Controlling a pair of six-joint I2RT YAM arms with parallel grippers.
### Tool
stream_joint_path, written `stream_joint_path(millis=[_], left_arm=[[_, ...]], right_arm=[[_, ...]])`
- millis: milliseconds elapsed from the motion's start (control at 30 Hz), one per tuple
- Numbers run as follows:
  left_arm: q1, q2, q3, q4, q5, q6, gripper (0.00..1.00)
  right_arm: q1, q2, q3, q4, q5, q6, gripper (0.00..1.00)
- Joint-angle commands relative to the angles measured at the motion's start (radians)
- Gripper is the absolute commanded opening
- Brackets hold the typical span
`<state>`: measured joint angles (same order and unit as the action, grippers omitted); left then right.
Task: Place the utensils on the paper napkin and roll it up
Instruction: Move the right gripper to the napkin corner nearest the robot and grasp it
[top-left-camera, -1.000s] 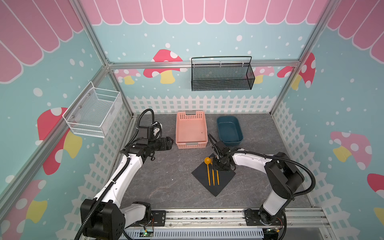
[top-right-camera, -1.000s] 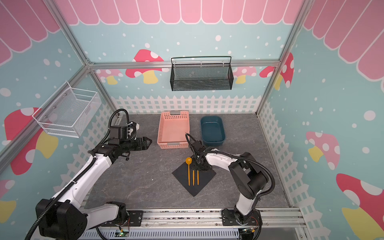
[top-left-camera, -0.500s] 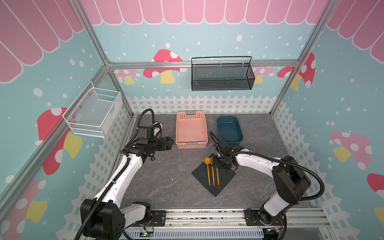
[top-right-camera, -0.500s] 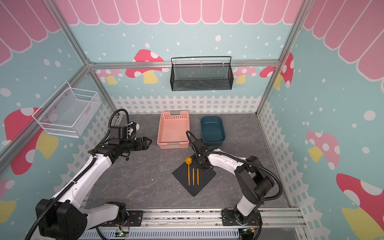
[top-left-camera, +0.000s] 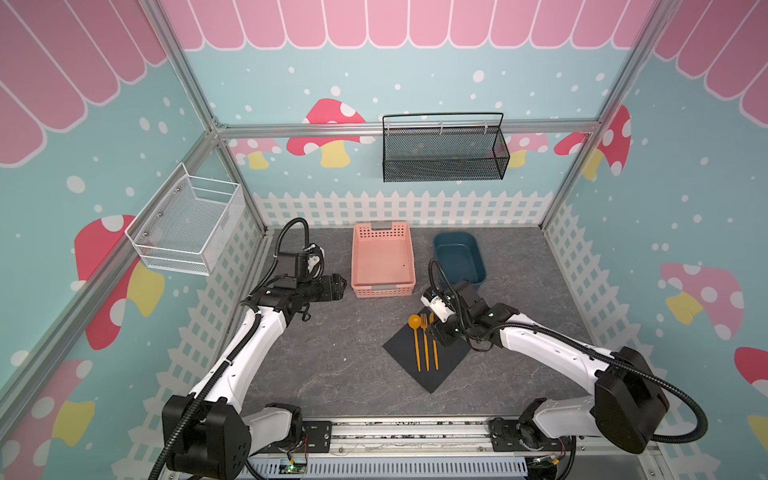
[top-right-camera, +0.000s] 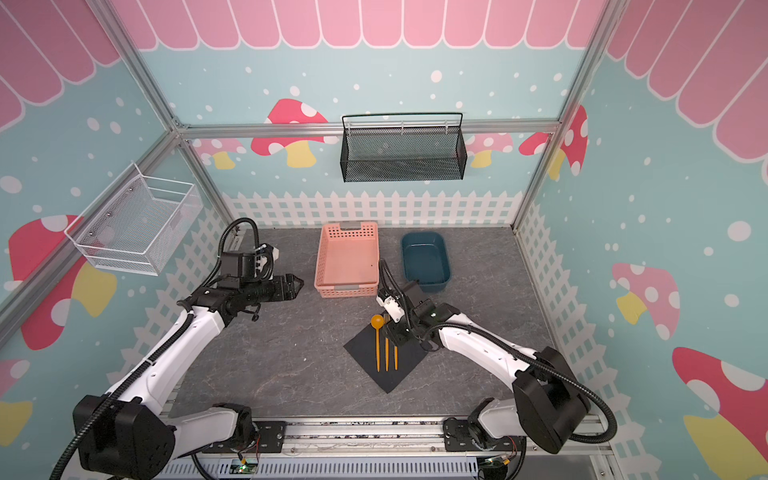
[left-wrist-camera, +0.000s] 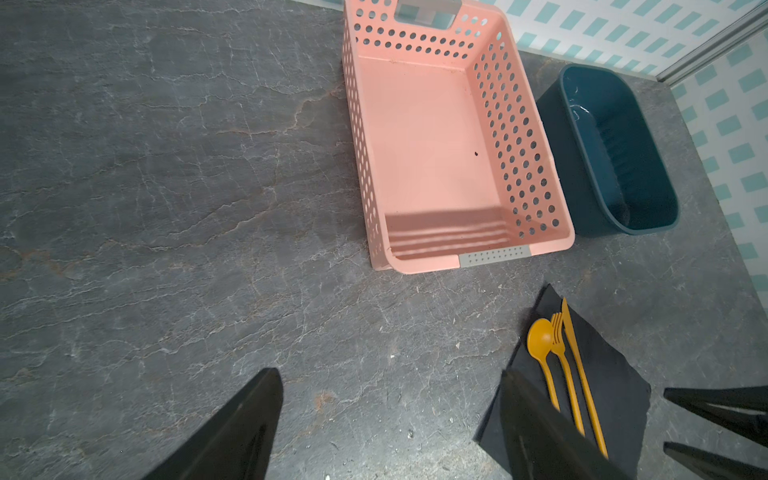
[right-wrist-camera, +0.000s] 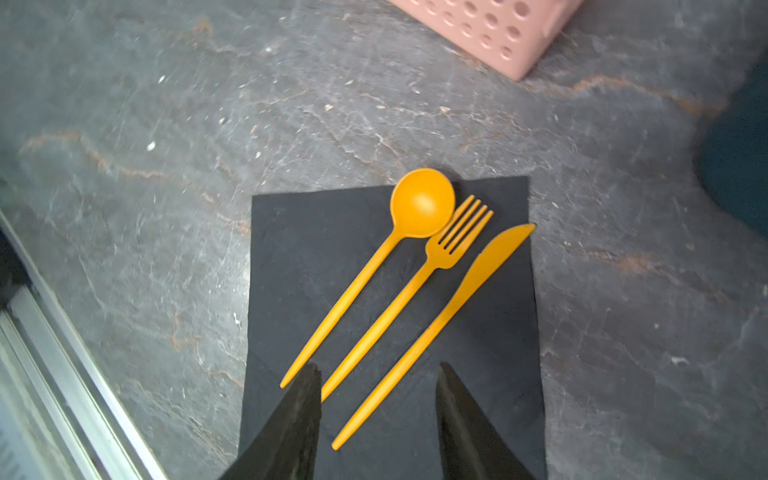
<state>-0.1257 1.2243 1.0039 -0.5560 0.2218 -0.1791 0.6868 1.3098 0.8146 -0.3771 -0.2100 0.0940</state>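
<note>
The black paper napkin (top-left-camera: 432, 378) (top-right-camera: 388, 380) (right-wrist-camera: 340, 232) lies flat as a diamond on the grey table. The orange utensils lie side by side on it: spoon (top-left-camera: 414, 322) (right-wrist-camera: 422, 203), fork (top-left-camera: 424, 345) (right-wrist-camera: 415, 282) and knife (top-left-camera: 435, 353) (right-wrist-camera: 457, 291). The spoon bowl and knife tip reach past the far edge. My right gripper (top-left-camera: 440, 334) (top-right-camera: 399, 336) (right-wrist-camera: 378, 370) hovers open over the napkin's right side, and the handle ends show between its fingers. My left gripper (top-left-camera: 338, 286) (top-right-camera: 297, 284) (left-wrist-camera: 390, 374) is open and empty, left of the pink basket.
An empty pink basket (top-left-camera: 357, 266) (left-wrist-camera: 353, 124) and a dark blue tub (top-left-camera: 478, 266) (left-wrist-camera: 665, 174) stand behind the napkin. A black mesh rack (top-left-camera: 442, 153) hangs on the back wall, a white wire basket (top-left-camera: 187, 224) on the left wall. A metal rail (top-left-camera: 395, 432) runs along the front.
The right arm's elbow has swung right and toward the front, while its gripper stays over the napkin with the jaws a little narrower. The left arm and the utensils have not moved.
</note>
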Motion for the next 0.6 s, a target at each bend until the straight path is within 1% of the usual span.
stream_joint_path(millis=[0, 100, 300, 367, 467, 567], left_arm=[[0.003, 0.003, -0.008, 0.008, -0.019, 0.01, 0.84], [0.003, 0.004, -0.007, 0.008, -0.021, 0.01, 0.84], [0.003, 0.007, -0.004, 0.008, -0.013, 0.009, 0.84], [0.003, 0.006, -0.004, 0.008, -0.013, 0.009, 0.84], [0.003, 0.003, -0.004, 0.008, -0.016, 0.01, 0.84], [0.003, 0.004, -0.004, 0.008, -0.016, 0.009, 0.84]], right_arm=[[0.045, -0.085, -0.084, 0.064, -0.06, -0.244, 0.46], [0.087, -0.158, -0.152, 0.078, -0.088, -0.342, 0.47], [0.207, -0.244, -0.251, 0.035, -0.019, -0.539, 0.48], [0.237, -0.247, -0.271, 0.033, -0.018, -0.567, 0.49], [0.278, -0.222, -0.278, 0.045, -0.024, -0.577, 0.5], [0.313, -0.17, -0.284, 0.054, 0.013, -0.585, 0.5]])
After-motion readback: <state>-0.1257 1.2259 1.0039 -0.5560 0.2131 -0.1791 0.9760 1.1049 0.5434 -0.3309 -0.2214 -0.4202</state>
